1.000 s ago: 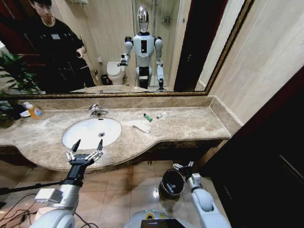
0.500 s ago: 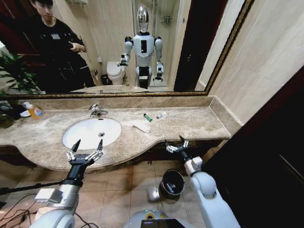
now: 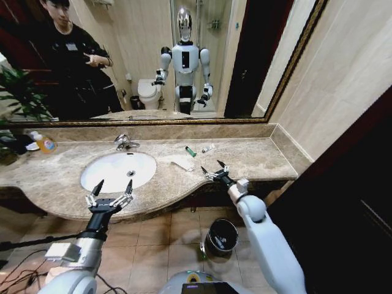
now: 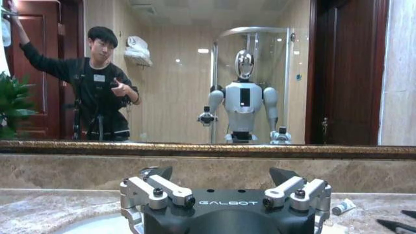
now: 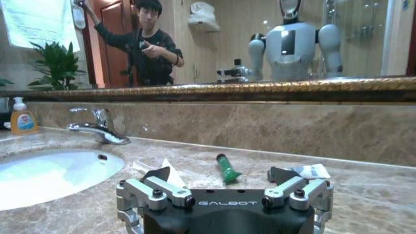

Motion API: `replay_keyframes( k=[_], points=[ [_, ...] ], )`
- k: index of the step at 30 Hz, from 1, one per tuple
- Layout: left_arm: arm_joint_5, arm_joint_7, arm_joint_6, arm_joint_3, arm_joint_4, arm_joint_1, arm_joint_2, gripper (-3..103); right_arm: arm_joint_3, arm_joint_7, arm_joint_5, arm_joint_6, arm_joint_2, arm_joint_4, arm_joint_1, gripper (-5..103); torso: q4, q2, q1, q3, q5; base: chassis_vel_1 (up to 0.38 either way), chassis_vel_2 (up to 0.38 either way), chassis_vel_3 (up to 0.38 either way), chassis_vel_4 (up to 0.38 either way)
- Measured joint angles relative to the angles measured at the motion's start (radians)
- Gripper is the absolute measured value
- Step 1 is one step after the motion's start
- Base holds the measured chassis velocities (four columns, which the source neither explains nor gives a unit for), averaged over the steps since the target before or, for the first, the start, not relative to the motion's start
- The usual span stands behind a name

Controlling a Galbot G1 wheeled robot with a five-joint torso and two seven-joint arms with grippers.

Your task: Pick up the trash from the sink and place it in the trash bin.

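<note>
The white oval sink (image 3: pixel 116 171) is set in the beige marble counter, and I see nothing lying in the basin. To its right on the counter lie a green tube (image 3: pixel 190 151), a white mini tube (image 3: pixel 208 148) and crumpled white paper (image 3: pixel 182 164). My right gripper (image 3: pixel 212 171) hovers open over the counter just in front of these pieces. The right wrist view shows the green tube (image 5: pixel 227 169), the mini tube (image 5: pixel 312 171) and the paper (image 5: pixel 165 168) close ahead. My left gripper (image 3: pixel 110 196) stands open at the sink's front rim. The shiny trash bin (image 3: pixel 222 236) stands on the floor below.
A chrome tap (image 3: pixel 125 143) rises behind the basin. A yellow-orange bottle (image 3: pixel 45 143) and a green plant (image 3: pixel 15 98) sit at the far left. A mirror runs along the back wall, and a side wall closes the counter's right end.
My right arm has risen from beside the trash bin on the floor up to the counter, near the tubes. The left gripper has stayed where it was.
</note>
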Motion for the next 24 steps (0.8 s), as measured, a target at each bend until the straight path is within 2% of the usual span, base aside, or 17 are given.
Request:
replay_keyframes(
  k=[12, 24],
  points=[
    [0.0, 0.0, 0.0, 0.0, 0.0, 0.0, 0.0, 100, -0.093, 0.016, -0.016, -0.013, 0.062, -0.164, 0.136, 100, 0.0001, 0.0, 0.0, 0.0, -0.0001, 0.0, 0.0, 0.0, 0.0],
    [0.0, 0.0, 0.0, 0.0, 0.0, 0.0, 0.0, 100, -0.138, 0.034, 0.033, -0.047, 0.05, -0.204, 0.174, 100, 0.0, 0.0, 0.0, 0.0, -0.0001, 0.0, 0.0, 0.0, 0.0]
  ],
)
